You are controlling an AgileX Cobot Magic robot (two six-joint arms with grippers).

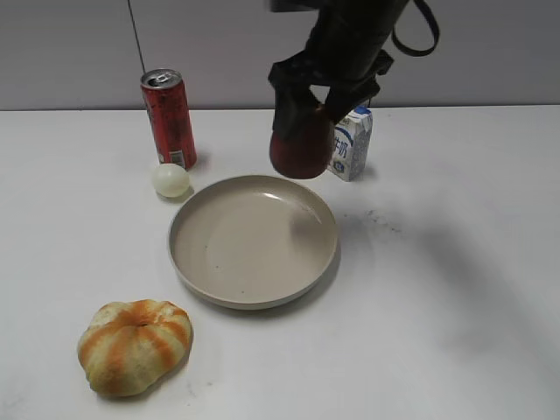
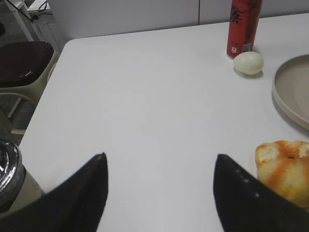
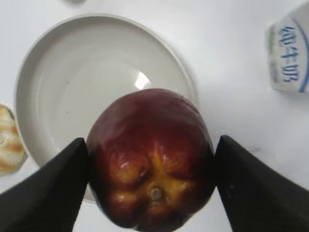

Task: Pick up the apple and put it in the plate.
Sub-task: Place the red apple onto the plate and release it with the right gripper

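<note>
My right gripper [image 1: 306, 114] is shut on the dark red apple [image 1: 301, 150] and holds it in the air above the far right rim of the beige plate [image 1: 210, 289]. In the right wrist view the apple [image 3: 150, 154] fills the space between my two fingers [image 3: 150, 150], yellowish dimple facing the camera, with the plate [image 3: 72, 72] below it. My left gripper [image 2: 161, 166] is open and empty over bare table, left of the plate [image 2: 289, 92].
A red can [image 1: 170, 117] and a small pale egg-like ball [image 1: 171, 179] stand behind the plate's left side. A milk carton [image 1: 352, 143] stands behind its right side. An orange-striped bun [image 1: 135, 345] lies at the front left. A chair [image 2: 24, 63] stands beyond the table's left edge.
</note>
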